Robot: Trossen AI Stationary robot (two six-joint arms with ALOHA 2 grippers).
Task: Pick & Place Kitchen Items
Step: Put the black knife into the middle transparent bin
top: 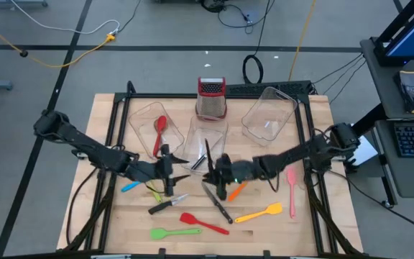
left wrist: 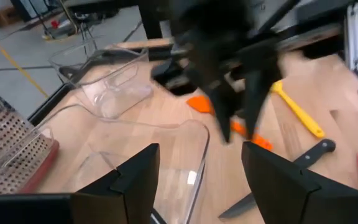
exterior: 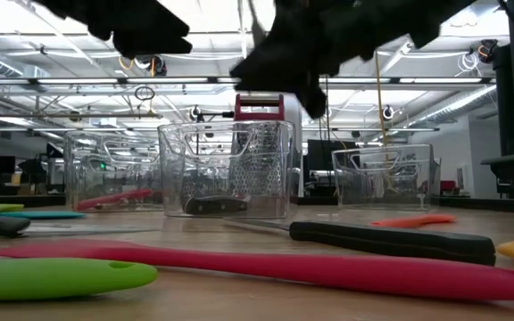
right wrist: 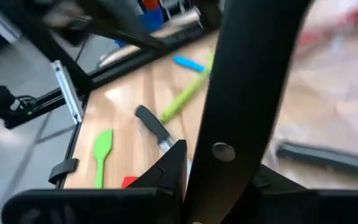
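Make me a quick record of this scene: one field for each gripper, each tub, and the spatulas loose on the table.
left gripper: open, empty, at the middle tub's near edge
right gripper: shut on held knife, by its black handle
left tub: red spoon inside
middle tub: tub knife inside
right tub: no utensil visible
loose: green spatula, red spatula, yellow spatula, pink spatula, orange spatula
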